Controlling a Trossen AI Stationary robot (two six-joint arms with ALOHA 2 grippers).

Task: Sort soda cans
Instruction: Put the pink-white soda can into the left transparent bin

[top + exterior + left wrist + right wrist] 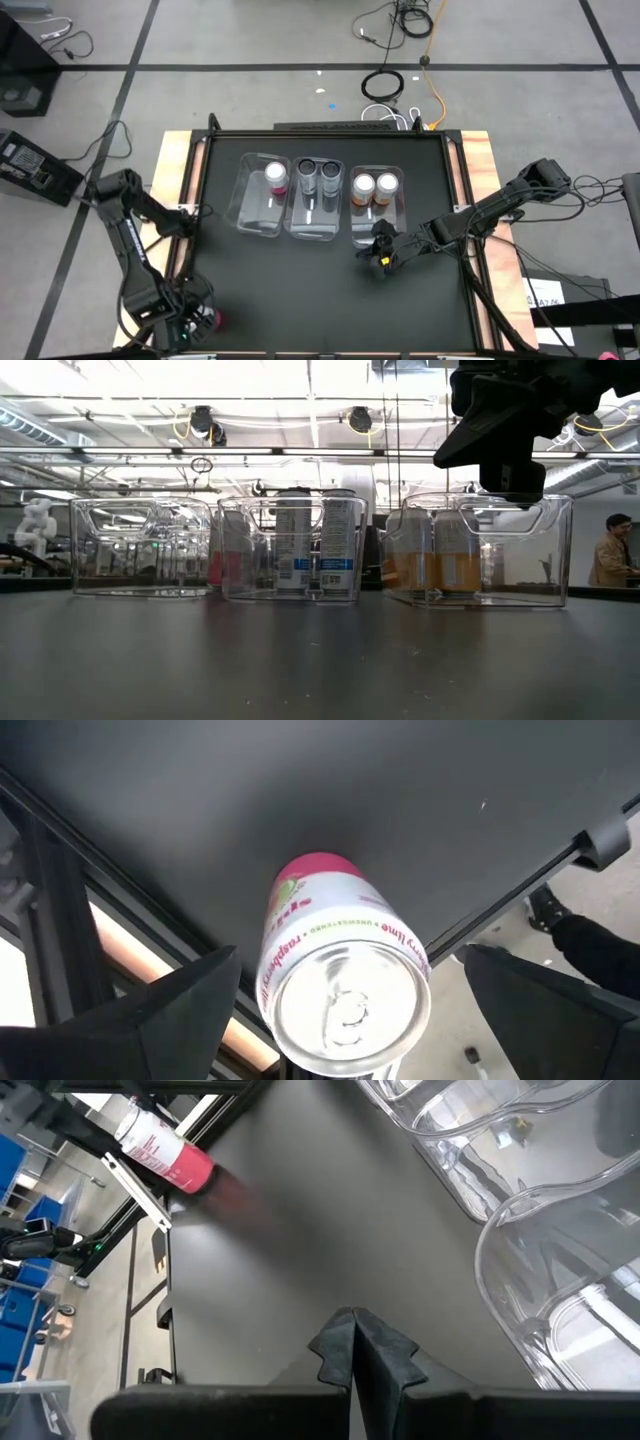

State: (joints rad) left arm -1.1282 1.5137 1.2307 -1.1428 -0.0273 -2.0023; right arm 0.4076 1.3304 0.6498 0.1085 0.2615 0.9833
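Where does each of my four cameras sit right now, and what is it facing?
High: overhead, facing down on three bins and both arms.
Low: table height, facing the bins; right hand hangs above.
Left wrist: above the loose pink can, between the left hand's open fingers.
Right wrist: along the table past the shut right hand.
Shared: both wrist views show that pink can.

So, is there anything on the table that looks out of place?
Yes. One pink can stands alone at the table's near left corner, between the open fingers of the left tool, far from the bins. Its partner pink can sits alone in the left bin; the other two bins hold pairs.
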